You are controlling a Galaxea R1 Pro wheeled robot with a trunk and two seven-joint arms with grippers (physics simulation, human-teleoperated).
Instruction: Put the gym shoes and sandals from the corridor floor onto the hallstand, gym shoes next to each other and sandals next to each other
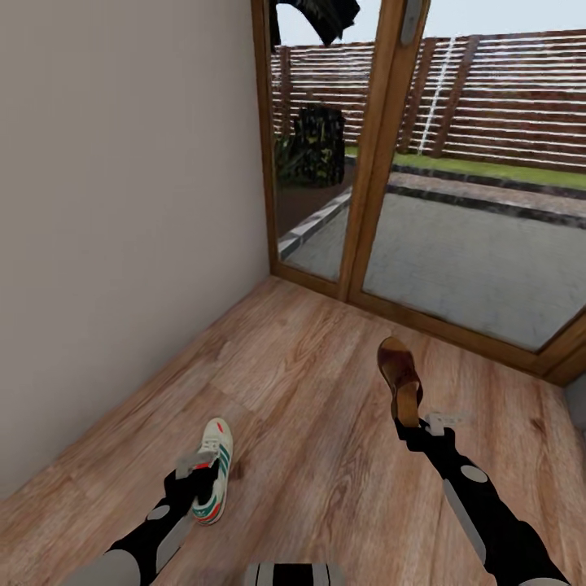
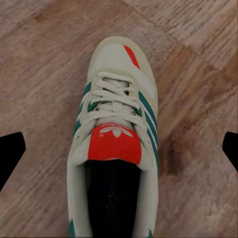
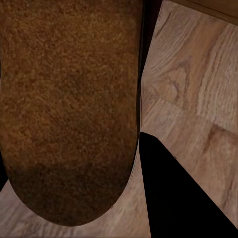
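Observation:
One white gym shoe [image 1: 216, 456] with green stripes and a red-orange tongue lies flat on the corridor floor [image 1: 309, 391], toe pointing away from me. My left gripper [image 1: 198, 480] hovers over its heel end. In the left wrist view the gym shoe [image 2: 116, 134] sits between the fingertips [image 2: 10, 153], which are spread wide and clear of it, so the left gripper [image 2: 119, 148] is open. My right gripper [image 1: 409, 425] is shut on the heel end of a brown sandal [image 1: 399, 374], held about level above the floor. Its footbed [image 3: 69, 99] shows close up beside one dark finger [image 3: 173, 198]. The hallstand is out of view.
A beige wall [image 1: 122, 203] runs along the left. A wooden-framed glass door [image 1: 370, 163] closes the corridor ahead, with a paved yard and a fence beyond. Wood planks stretch between the gym shoe and the door.

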